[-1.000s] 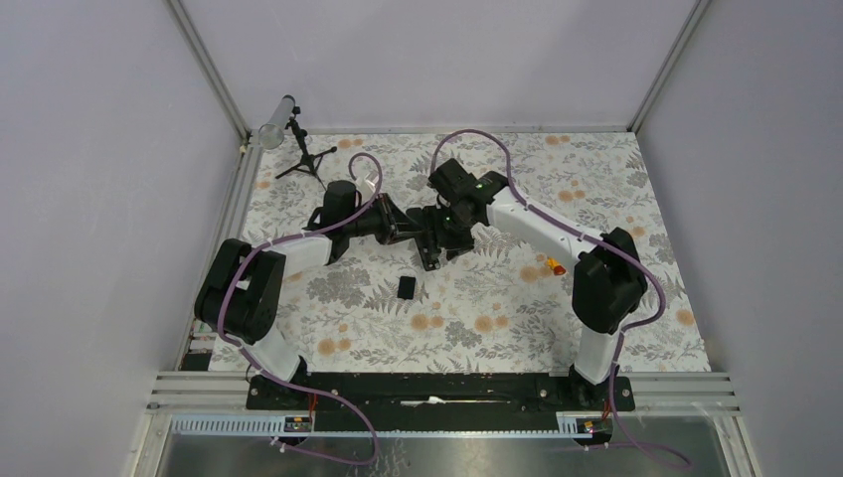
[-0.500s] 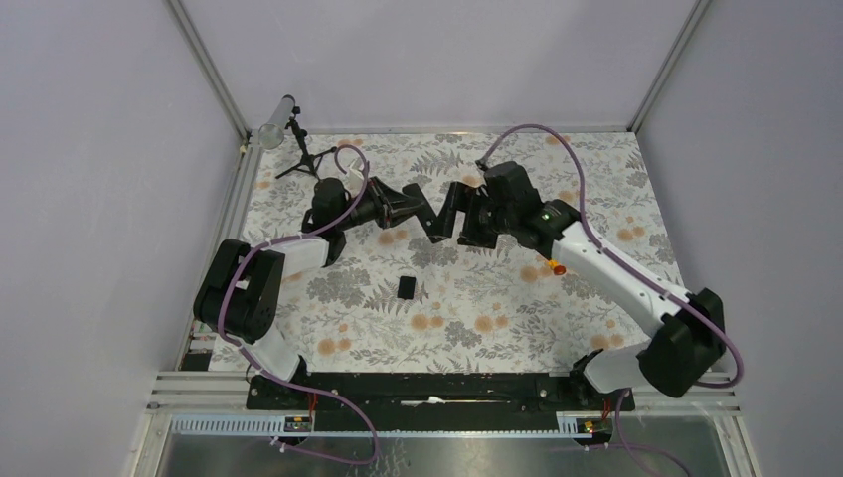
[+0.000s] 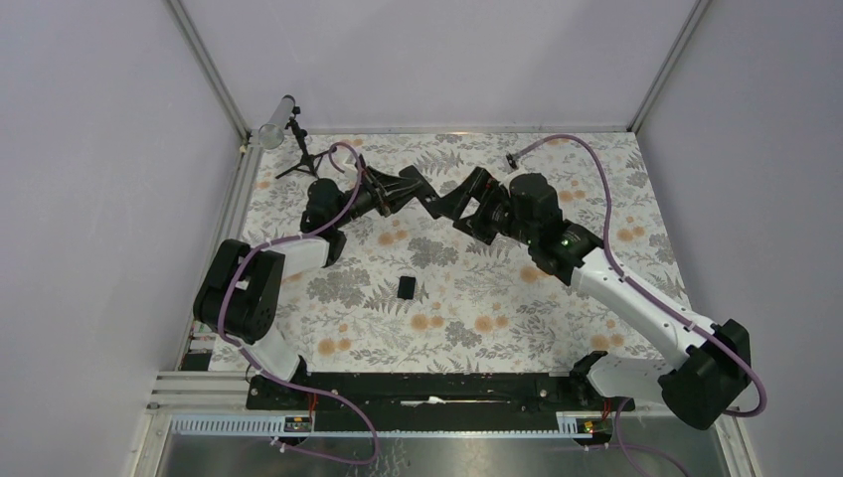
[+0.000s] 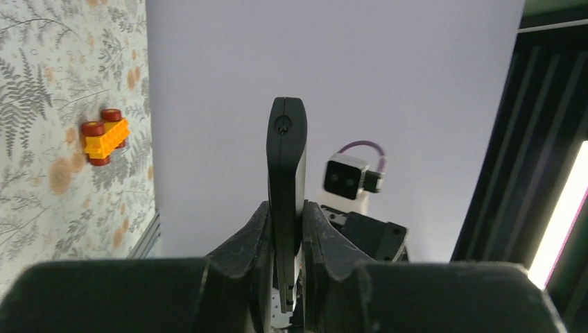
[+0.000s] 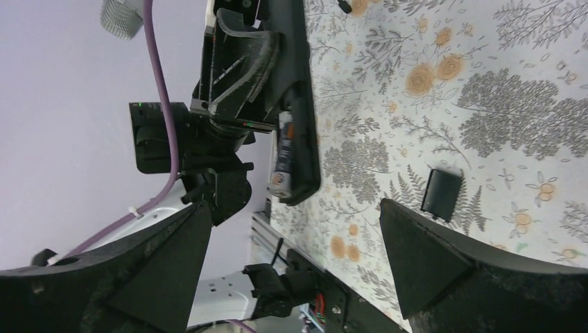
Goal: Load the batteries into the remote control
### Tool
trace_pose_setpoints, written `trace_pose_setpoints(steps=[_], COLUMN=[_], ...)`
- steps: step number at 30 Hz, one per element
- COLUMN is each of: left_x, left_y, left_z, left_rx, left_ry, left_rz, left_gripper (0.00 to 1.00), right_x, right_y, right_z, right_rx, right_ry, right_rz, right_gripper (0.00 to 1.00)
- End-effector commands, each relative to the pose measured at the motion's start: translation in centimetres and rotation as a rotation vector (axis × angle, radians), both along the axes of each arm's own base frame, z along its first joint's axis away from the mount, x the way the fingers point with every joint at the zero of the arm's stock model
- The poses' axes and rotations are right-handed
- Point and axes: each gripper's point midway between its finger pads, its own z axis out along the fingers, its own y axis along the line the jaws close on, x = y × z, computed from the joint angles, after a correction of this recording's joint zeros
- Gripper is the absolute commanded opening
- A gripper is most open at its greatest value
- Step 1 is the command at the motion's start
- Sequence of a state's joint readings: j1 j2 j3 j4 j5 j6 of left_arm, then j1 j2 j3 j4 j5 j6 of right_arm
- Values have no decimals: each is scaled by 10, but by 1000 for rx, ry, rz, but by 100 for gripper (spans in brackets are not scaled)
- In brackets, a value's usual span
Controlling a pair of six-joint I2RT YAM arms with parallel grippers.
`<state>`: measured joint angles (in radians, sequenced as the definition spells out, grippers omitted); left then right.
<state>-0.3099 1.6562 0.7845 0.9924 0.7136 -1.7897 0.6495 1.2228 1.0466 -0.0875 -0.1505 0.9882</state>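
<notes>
My left gripper (image 3: pixel 398 191) is shut on the black remote control (image 3: pixel 421 190) and holds it off the table, edge-on in the left wrist view (image 4: pixel 286 159). In the right wrist view the remote (image 5: pixel 302 83) shows its open compartment, with a battery (image 5: pixel 283 158) lying in it. I cannot tell whether a second battery is in there. My right gripper (image 3: pixel 467 206) is open and empty, just right of the remote and apart from it. Its fingers (image 5: pixel 444 257) stand wide. The small black cover (image 3: pixel 407 287) lies flat on the floral mat, also in the right wrist view (image 5: pixel 442 191).
A black mini tripod (image 3: pixel 303 151) with a grey tube stands at the far left corner. A yellow brick car with red wheels (image 4: pixel 104 134) sits on the mat. Grey walls and metal frame posts enclose the floral mat (image 3: pixel 477 318).
My right gripper has drawn back from the remote, up and farther from the bases. My left gripper has carried the remote up and toward the back. The cover has not moved.
</notes>
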Motion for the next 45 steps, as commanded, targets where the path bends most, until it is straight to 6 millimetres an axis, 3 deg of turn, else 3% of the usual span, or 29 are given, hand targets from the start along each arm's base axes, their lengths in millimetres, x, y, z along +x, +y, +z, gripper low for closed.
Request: trace_pose_setpoints(steps=[1, 5, 7, 10, 13, 23, 34, 45], left_x=[-8, -11, -12, -13, -15, -22, -29, -33], left_y=[11, 14, 13, 15, 16, 19, 17, 15], left_z=[52, 60, 59, 59, 61, 73, 78, 90], left_rx=[-126, -144, -145, -166, -183, -206, -213, -224], left_ry=[-87, -83, -78, -66, -57, -31, -33, -51], left_rz=[48, 59, 53, 53, 50, 54, 36, 19], left_gripper=[0, 0, 0, 0, 0, 0, 0, 0], right_x=[5, 7, 4, 3, 3, 1, 4, 8], right_y=[0, -3, 2, 3, 1, 8, 11, 12], right_z=[36, 44, 61, 67, 65, 65, 58, 31], right_rx=[200, 259, 307, 308, 306, 331, 319, 256], right_ry=[-37, -55, -131, -152, -145, -126, -99, -9], right_rz=[-69, -100, -56, -42, -54, -17, -19, -42], right_gripper=[95, 84, 84, 85, 84, 56, 48, 38])
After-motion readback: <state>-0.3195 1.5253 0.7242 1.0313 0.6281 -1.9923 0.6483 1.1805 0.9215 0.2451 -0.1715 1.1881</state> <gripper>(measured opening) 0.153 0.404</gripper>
